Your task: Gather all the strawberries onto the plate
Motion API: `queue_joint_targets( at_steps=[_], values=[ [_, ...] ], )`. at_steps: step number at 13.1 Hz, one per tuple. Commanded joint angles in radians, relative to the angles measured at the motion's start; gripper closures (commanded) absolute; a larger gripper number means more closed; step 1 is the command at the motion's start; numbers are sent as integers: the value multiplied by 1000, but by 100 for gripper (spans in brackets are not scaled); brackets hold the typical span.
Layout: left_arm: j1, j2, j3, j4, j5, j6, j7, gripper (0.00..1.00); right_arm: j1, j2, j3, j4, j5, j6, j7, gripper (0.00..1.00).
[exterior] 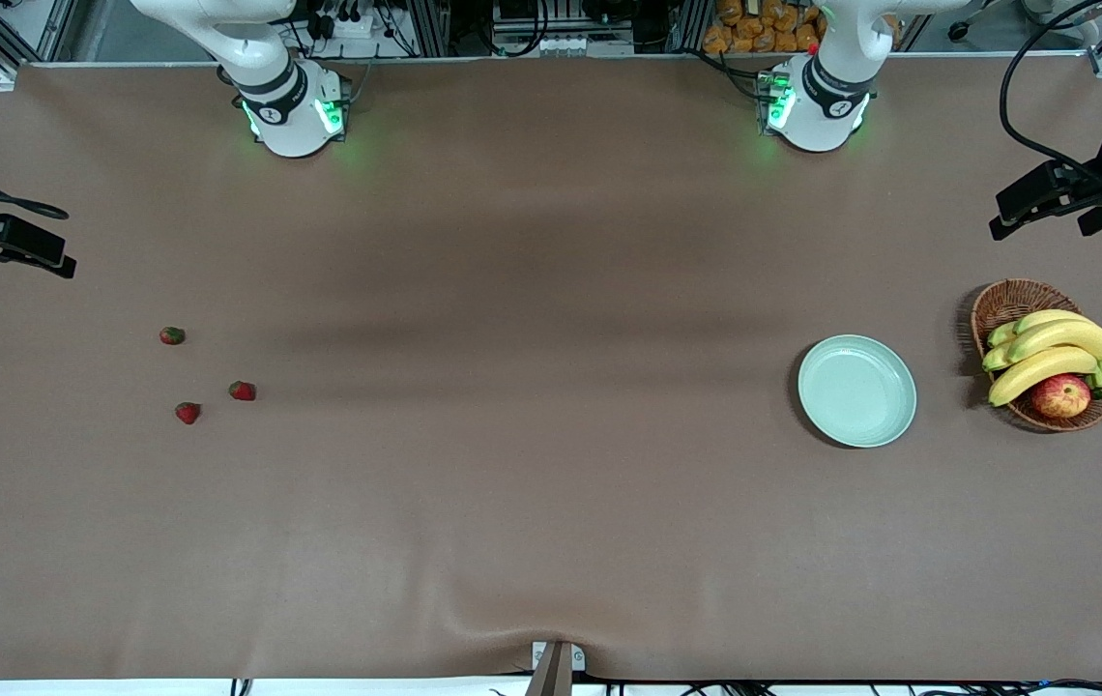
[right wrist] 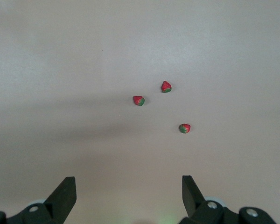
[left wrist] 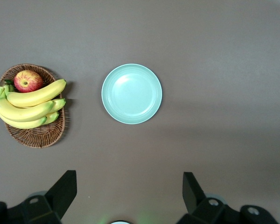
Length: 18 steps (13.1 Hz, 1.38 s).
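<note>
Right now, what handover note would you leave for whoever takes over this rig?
Left tool: open, empty, high over the plate and basket.
Right tool: open, empty, high over the strawberries.
All three berries lie on the table toward the right arm's end; the plate, holding nothing, sits toward the left arm's end beside the basket.
Done: nothing.
Left: all three berries into the plate.

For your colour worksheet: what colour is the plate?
Pale mint green plate, clearest in the left wrist view.

Wicker basket [exterior: 1005,304] sits at the left arm's end of the table. In the basket: 1 banana bunch [exterior: 1049,353] and 1 red-yellow apple [exterior: 1060,395], touching.
</note>
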Motion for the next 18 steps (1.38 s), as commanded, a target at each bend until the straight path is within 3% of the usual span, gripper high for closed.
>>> queue_joint_targets(
  at_steps=[1, 4, 18],
  values=[
    [5, -10, -6, 7, 1, -19, -3, 0, -20, -8, 20, 18, -7, -11, -6, 0],
    [2, -1, -11, 7, 15, -19, -4, 0, -20, -8, 20, 55, -10, -45, -6, 0],
    [-19, 28, -51, 13, 11, -19, -13, 0, -26, -7, 17, 37, -19, -45, -40, 0]
  ],
)
